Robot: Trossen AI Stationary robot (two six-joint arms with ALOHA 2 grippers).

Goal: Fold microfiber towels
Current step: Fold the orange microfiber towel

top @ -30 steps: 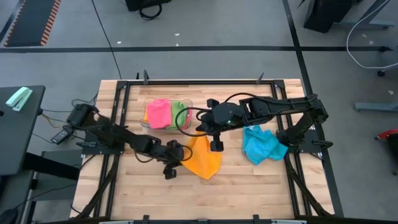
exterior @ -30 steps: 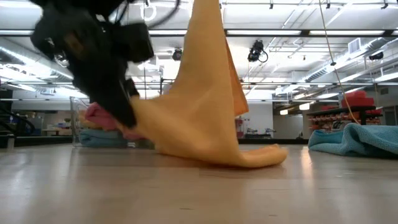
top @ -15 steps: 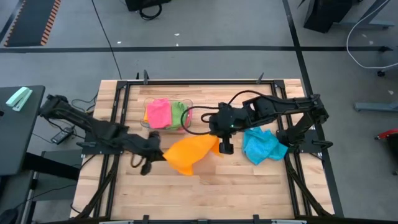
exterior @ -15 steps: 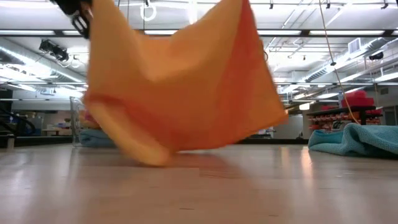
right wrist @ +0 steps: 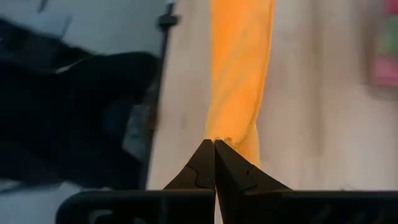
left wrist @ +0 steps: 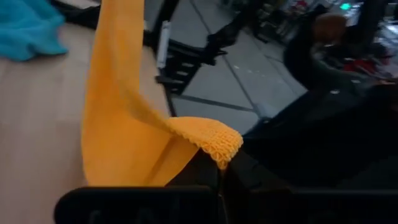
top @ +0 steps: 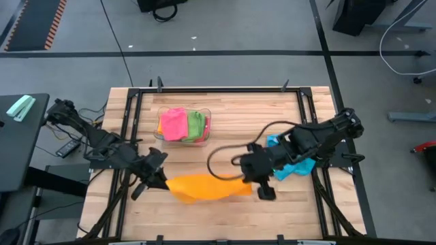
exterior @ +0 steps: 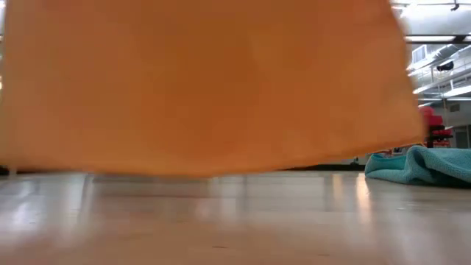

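An orange-yellow towel [top: 204,188] hangs stretched between my two grippers over the near middle of the table. My left gripper [top: 162,181] is shut on its left end and my right gripper [top: 249,185] on its right end. In the low view the towel [exterior: 206,88] fills most of the picture as a hanging sheet, its lower edge [exterior: 206,174] close above the tabletop. A blue towel [top: 294,165] lies crumpled at the right, partly under my right arm. Pink [top: 173,123] and green [top: 196,125] towels lie in a clear bin [top: 158,136] at the far middle. My left gripper pinches a corner of the orange-yellow towel [left wrist: 219,144] between its two fingers, coming nearly level from the table's left. The cloth runs away from the fingers and hangs below. My right gripper pinches the towel's opposite end [right wrist: 225,134] between its shut fingertips [right wrist: 205,163], slanting down from the right. The cloth runs off toward the left gripper.
A dark metal frame [top: 129,122] borders the wooden tabletop on both sides. A cable [top: 218,153] loops over the table from my right arm. Bare wood [top: 225,221] lies along the near edge.
My left gripper has risen and gone toward the table's left edge with its end of the towel. My right gripper has gone toward the near edge and turned. The towel, whose lower part lay on the table, has been lifted and spread out wide between them.
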